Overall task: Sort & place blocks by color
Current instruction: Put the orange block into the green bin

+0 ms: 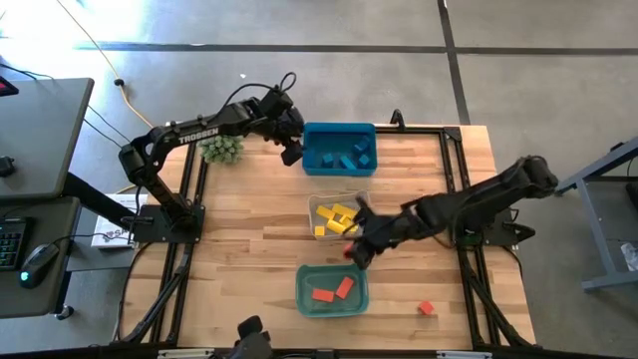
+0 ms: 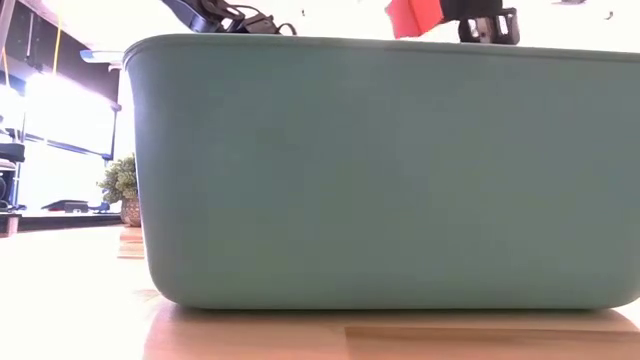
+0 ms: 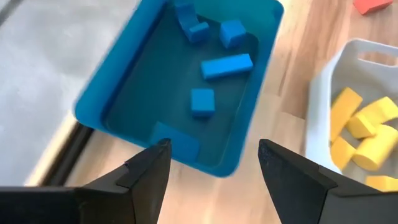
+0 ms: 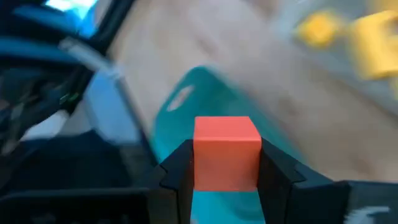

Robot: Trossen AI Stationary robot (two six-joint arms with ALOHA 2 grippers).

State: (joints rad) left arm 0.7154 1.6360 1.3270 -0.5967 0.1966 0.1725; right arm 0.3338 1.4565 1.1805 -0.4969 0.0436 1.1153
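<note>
Red block [image 4: 226, 152] pinched in right claw [image 4: 226, 168] above green bin [image 1: 332, 289]; left claw [image 3: 211, 171] spread beside blue bin [image 3: 186, 81].

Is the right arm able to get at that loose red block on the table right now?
Probably not yet: the right gripper is already shut on a red cube, though the loose red block lies unobstructed.

Strong glare is seen washing out the room behind the teal bin [image 2: 380, 170] in the low view; heavy motion blur is shown around the red block [image 4: 226, 152]
</note>
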